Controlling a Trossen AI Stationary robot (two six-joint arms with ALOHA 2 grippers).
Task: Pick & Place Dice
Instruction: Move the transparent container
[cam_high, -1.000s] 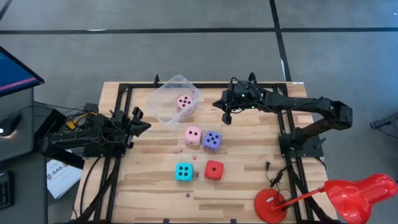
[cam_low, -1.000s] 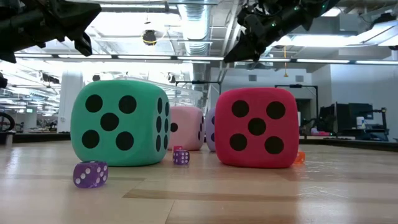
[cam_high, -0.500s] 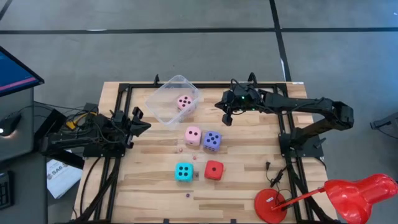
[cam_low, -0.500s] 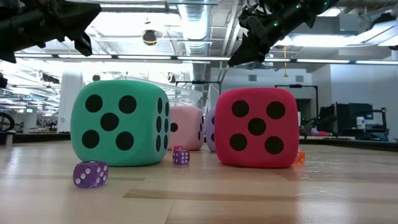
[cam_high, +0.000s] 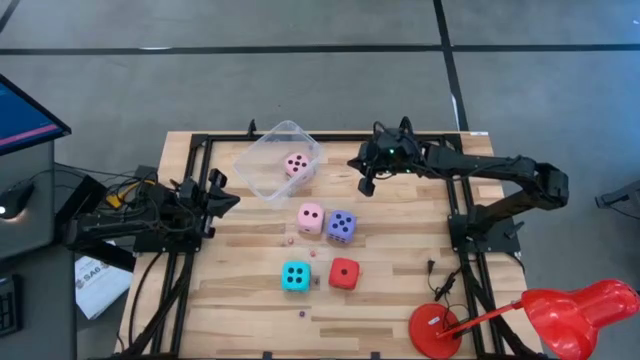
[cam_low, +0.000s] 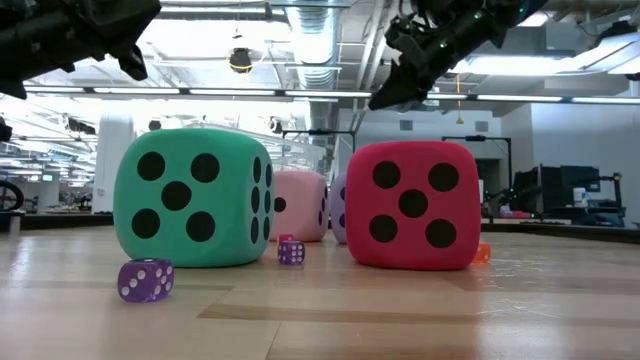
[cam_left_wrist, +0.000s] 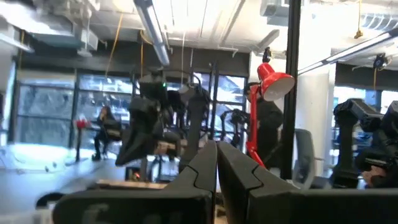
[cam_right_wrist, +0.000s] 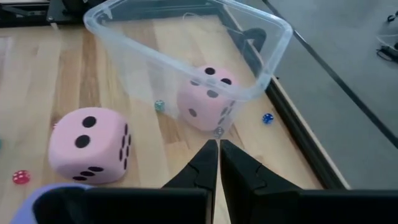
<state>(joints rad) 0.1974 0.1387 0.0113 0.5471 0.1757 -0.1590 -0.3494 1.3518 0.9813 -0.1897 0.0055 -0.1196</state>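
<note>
Wooden slatted table (cam_high: 400, 300) on a grey floor, black frame rails along its edges; open workshop with ceiling ducts and strip lights beyond. Left arm: parked at the table's left edge, left gripper (cam_high: 226, 196) raised above the boards, fingers pressed together, nothing held. Right arm: reaching in from the right side, right gripper (cam_high: 366, 186) hanging in the air just right of the tub, fingers closed flat against each other, nothing between them. Red desk lamp (cam_high: 560, 310): base on the near right corner of the table, head hanging off past the edge. Clear plastic tub (cam_high: 262, 160): toward the far side of the table, left of centre, set at an angle. Pink die, first (cam_high: 297, 164): inside the tub, against its right-hand wall. Pink die, second (cam_high: 311, 217): on the boards below the tub, near the table's middle. Violet-blue die (cam_high: 341, 225): just beside the second pink die, on its right. Cyan die (cam_high: 295, 276): nearer the front, left of the red one, a narrow gap between. Red die (cam_high: 344, 273): front centre, five pips facing the low camera. Tiny purple die (cam_low: 146, 279): on the boards in front of the cyan die. Further tiny dice scattered between the large ones; count cannot be told.
</note>
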